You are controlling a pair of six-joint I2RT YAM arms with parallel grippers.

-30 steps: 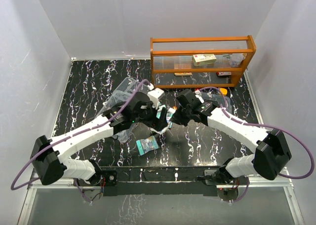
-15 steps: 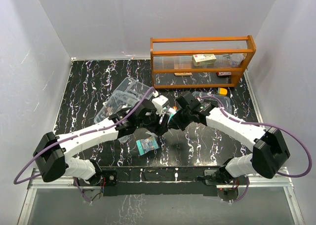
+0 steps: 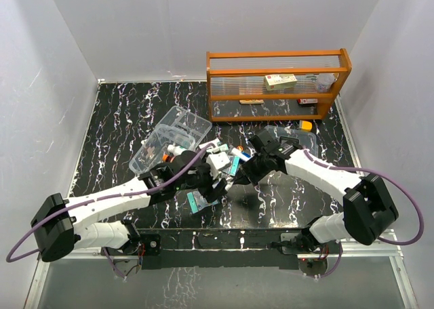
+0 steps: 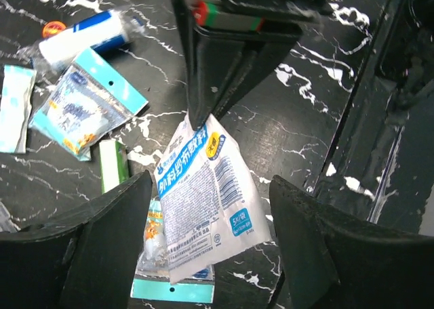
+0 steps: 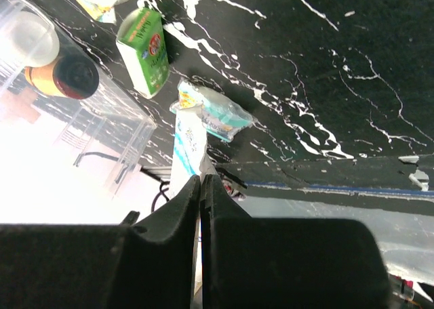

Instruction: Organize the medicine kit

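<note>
Tabletop (image 3: 115,126) black-marbled; walls (image 3: 135,31) seemingly white.

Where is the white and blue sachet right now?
Left wrist view, centre: the white and blue sachet is pinched at its top corner by the right pincer, between the open fingers of the left pincer, with a green box to its left.

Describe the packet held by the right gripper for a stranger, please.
On the black marbled table, before the orange rack, find the right gripper. It pinches one end of a white sachet; unlike the teal-edged packets nearby, this one bears a blue diagonal band.
</note>
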